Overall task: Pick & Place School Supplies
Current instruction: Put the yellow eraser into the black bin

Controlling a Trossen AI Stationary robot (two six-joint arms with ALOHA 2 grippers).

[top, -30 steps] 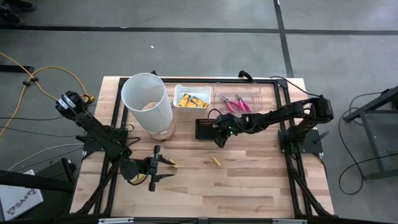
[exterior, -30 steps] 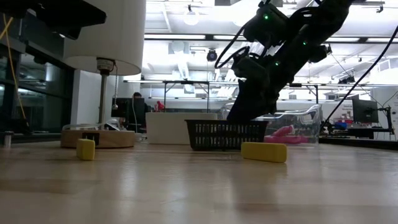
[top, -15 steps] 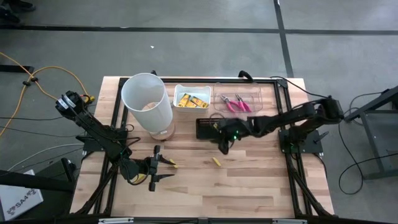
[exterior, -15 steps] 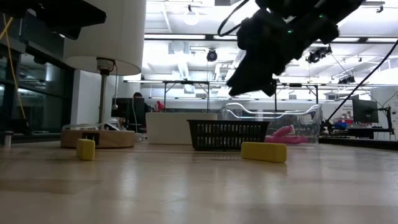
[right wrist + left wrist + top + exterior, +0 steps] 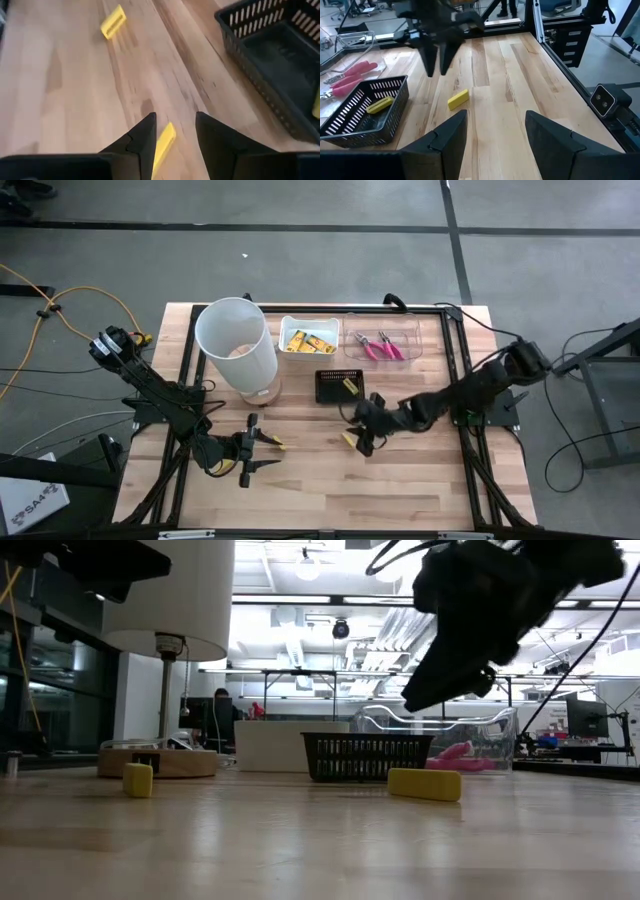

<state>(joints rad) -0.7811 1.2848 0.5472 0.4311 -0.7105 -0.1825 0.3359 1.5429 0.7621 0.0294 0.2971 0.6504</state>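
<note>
A yellow block [image 5: 349, 440] lies flat on the wooden table, and my right gripper [image 5: 360, 440] hangs open above it. In the right wrist view the block [image 5: 164, 142] shows between the two fingers; the low view shows the gripper [image 5: 440, 695] well clear of the block [image 5: 425, 783]. My left gripper [image 5: 262, 452] waits open near the table's front left. A small yellow block [image 5: 279, 445] lies just off its fingertips. Another yellow block [image 5: 348, 388] lies in the black tray [image 5: 325, 393].
A tall white bin [image 5: 237, 345] stands at the back left. Beside it are a white box [image 5: 290, 326] holding yellow packets and a clear tray [image 5: 410, 340] holding pink-handled pliers [image 5: 378, 347]. Bare wood lies along the front and right.
My right gripper has left the black tray, risen a little, and swung toward the table's near edge. It now hangs over the yellow block on the table. A yellow block shows in the tray where the gripper stood.
</note>
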